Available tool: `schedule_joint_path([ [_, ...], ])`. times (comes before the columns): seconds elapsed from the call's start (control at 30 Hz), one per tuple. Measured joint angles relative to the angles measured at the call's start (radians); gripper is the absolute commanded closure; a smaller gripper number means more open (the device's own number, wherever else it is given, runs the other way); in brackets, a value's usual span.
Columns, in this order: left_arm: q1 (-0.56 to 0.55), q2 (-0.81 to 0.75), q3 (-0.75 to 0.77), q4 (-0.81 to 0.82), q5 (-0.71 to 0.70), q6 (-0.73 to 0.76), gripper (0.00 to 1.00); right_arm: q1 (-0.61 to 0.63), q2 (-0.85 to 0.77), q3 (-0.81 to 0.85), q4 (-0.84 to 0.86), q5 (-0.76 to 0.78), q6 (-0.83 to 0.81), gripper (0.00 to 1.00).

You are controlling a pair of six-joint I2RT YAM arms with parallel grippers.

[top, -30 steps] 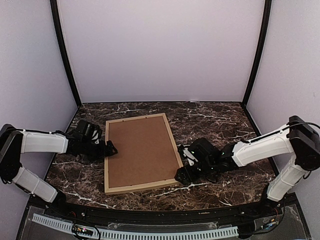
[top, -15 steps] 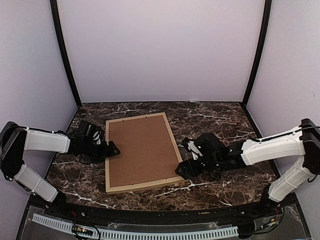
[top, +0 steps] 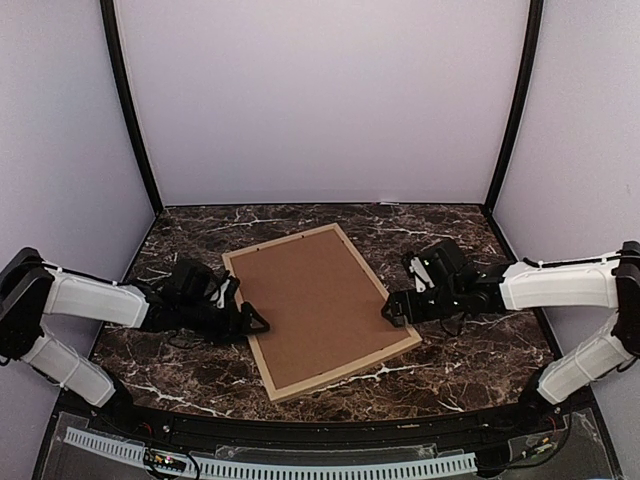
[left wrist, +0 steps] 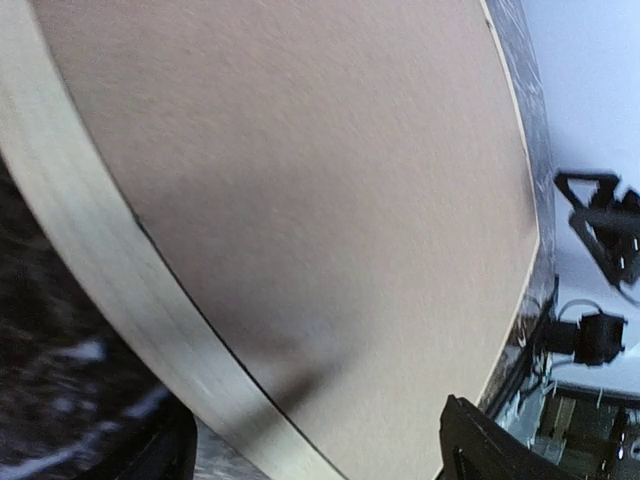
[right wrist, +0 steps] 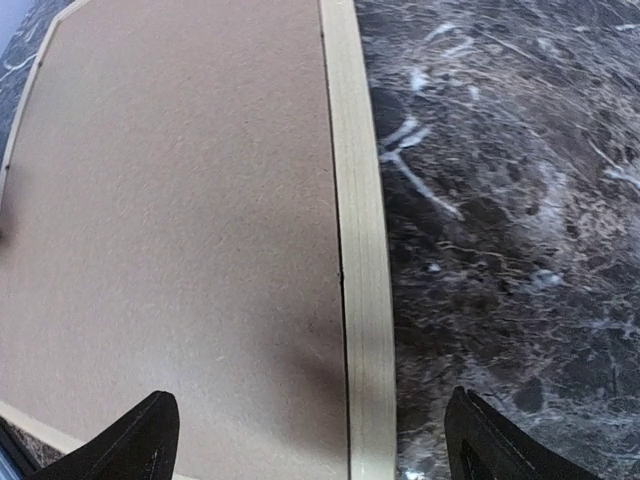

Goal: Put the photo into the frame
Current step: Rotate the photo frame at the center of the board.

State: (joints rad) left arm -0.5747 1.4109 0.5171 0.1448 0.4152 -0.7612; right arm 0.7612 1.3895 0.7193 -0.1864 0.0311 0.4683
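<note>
The frame [top: 345, 367] is lying flat in the middle of the counter [top: 470, 365], back side up and turned at a slant to the counter's edges. Its rail is thin, pale natural wood with a smooth square profile. A brown backing board [top: 320, 305] of matte, slightly fibrous cardboard is filling its opening, and a dark seam is running between board and rail. The photo is not showing in any view (possibly it is sitting under the board, but I cannot tell).

The left tool [top: 252, 322] is resting low at the frame's left long rail, and the right tool [top: 392, 308] is sitting at the opposite rail. Both are standing wide open and gripping nothing. Each wrist view is showing the rail passing between the spread fingers, so I judge they are bracing or nudging the frame from both sides. The counter is dark, glossy marble-patterned stone with white veins.
</note>
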Motion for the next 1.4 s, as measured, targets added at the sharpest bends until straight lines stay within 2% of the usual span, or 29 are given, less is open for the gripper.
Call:
schedule_joint_path([
  [0.1,-0.086,0.019,0.017,0.008,0.060,0.002,0.14,-0.054,0.000,0.003,-0.027,0.013,0.002,0.06],
  [0.23,-0.136,0.043,0.068,-0.008,0.133,0.050,0.13,-0.101,0.000,0.003,-0.060,0.034,0.009,0.05],
  [0.4,-0.135,-0.017,0.154,-0.130,0.076,0.164,0.07,-0.121,-0.002,-0.004,-0.071,0.053,0.028,0.04],
  [0.5,-0.114,-0.097,0.226,-0.220,-0.024,0.245,0.03,-0.122,-0.012,-0.034,-0.069,0.055,0.050,0.03],
  [0.6,-0.033,-0.141,0.299,-0.253,-0.086,0.314,0.01,-0.122,-0.029,-0.068,-0.069,0.055,0.075,0.02],
  [0.7,0.066,-0.114,0.372,-0.259,-0.124,0.371,0.01,-0.122,-0.057,-0.090,-0.069,0.052,0.097,0.01],
  [0.97,0.214,0.240,0.632,-0.281,-0.148,0.469,0.01,-0.122,-0.103,-0.119,-0.058,0.014,0.140,0.01],
  [1.2,0.270,0.566,0.924,-0.305,-0.142,0.557,0.01,-0.102,-0.181,-0.202,-0.050,-0.041,0.225,0.01],
  [1.4,0.296,0.732,1.076,-0.324,-0.063,0.586,0.01,-0.026,-0.208,-0.272,-0.009,-0.073,0.338,0.01],
])
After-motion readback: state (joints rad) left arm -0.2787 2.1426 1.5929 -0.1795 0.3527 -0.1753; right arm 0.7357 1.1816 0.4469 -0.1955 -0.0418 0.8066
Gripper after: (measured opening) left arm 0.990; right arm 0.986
